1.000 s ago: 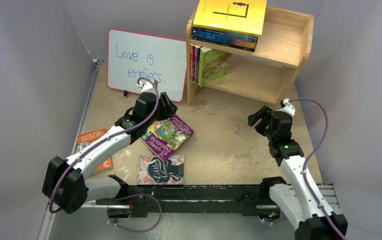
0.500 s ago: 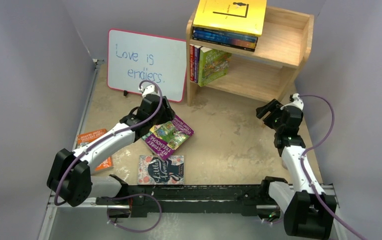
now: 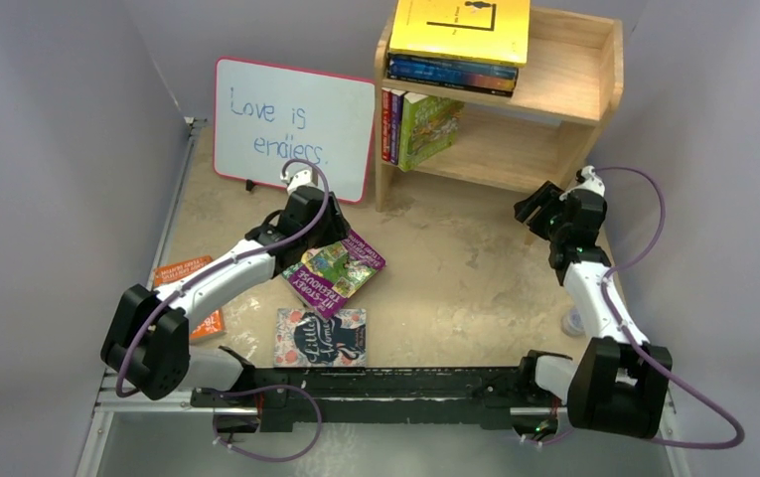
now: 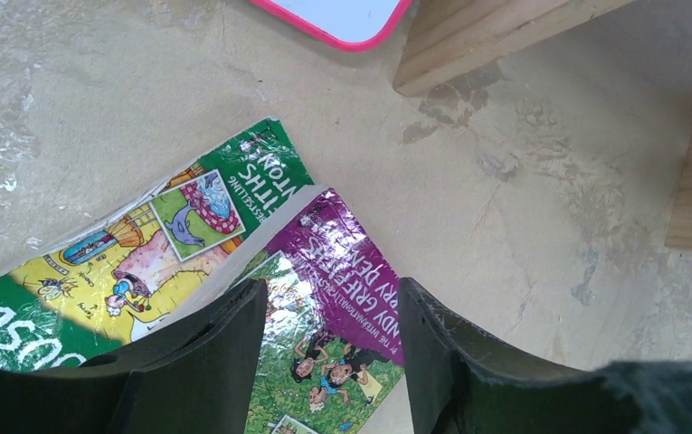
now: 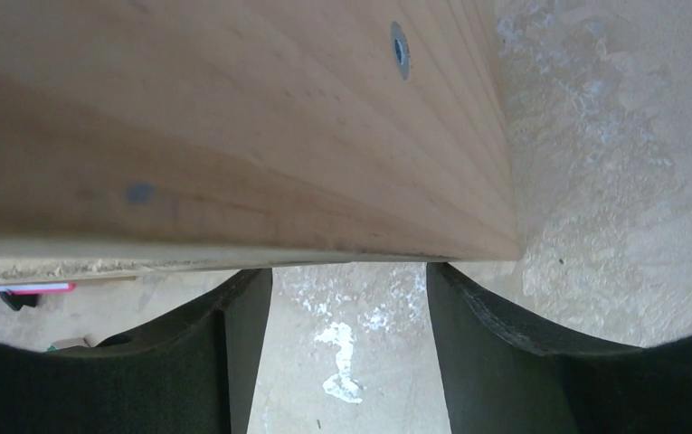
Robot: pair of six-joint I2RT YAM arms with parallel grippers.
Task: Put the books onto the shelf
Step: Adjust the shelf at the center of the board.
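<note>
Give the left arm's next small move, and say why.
Probably lower the left gripper and close on the purple book's raised edge. Its open jaws straddle that edge, where the book overlaps the green book; nothing is gripped yet.

A robot test lab: two white-and-black robot arms (image 3: 227, 273) bolted to a metal rail (image 3: 385, 383) at the near edge of a scuffed beige desk (image 3: 455, 288), enclosed by plain grey walls (image 3: 48, 149), with purple cables (image 3: 644, 238) looping off each arm.
</note>
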